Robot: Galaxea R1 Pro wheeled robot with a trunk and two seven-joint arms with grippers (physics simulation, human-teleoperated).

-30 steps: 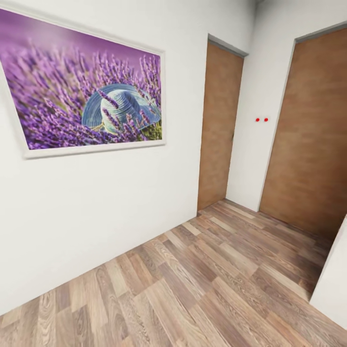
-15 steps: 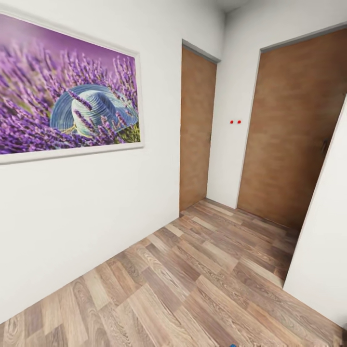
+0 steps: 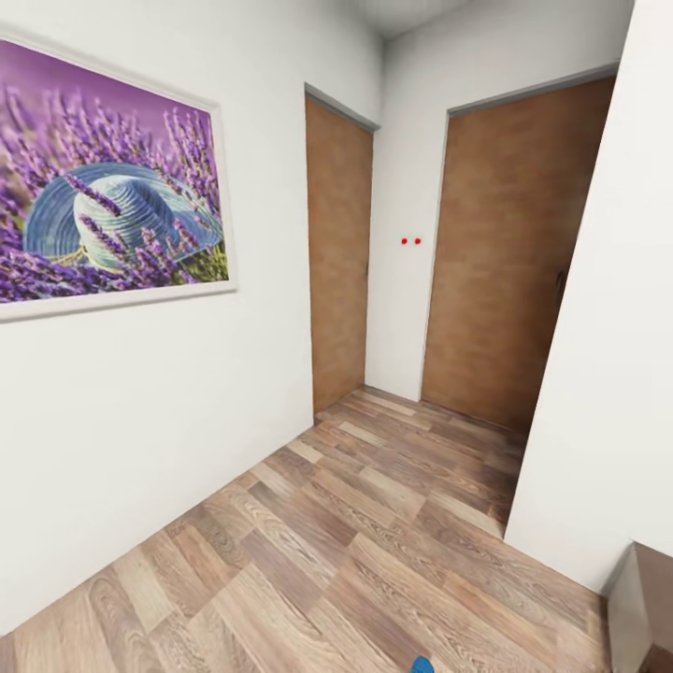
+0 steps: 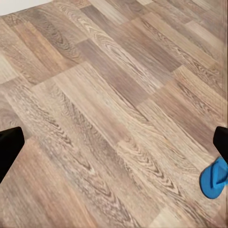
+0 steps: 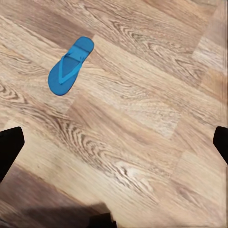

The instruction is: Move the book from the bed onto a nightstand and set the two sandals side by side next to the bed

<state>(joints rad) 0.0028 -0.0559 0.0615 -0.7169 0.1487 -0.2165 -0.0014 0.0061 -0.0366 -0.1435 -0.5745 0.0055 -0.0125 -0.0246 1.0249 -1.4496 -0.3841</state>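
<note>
A bright blue sandal point(image 5: 70, 66) lies flat on the wood-plank floor point(image 5: 142, 123) in the right wrist view, well beyond my right gripper point(image 5: 114, 145), which is open with nothing between its dark fingertips point(image 5: 9, 147). In the left wrist view a blue sandal point(image 4: 213, 178) lies on the floor beside one fingertip point(image 4: 221, 142) of my open, empty left gripper point(image 4: 114, 147); I cannot tell whether it is the same sandal. A blue sandal tip point(image 3: 422, 665) pokes into the head view's bottom edge. The book, the bed and the nightstand are out of view.
A framed lavender-and-hat picture point(image 3: 103, 224) hangs on the white left wall. Two shut brown doors point(image 3: 338, 252) point(image 3: 495, 252) stand ahead at a corner. A white wall corner point(image 3: 598, 374) juts in at the right, with a brown edge point(image 3: 654, 598) low beside it.
The head camera has swung right: picture and doors slid left in the view, the right wall fills more of it, and the blue sandal tip has come in at the bottom edge.
</note>
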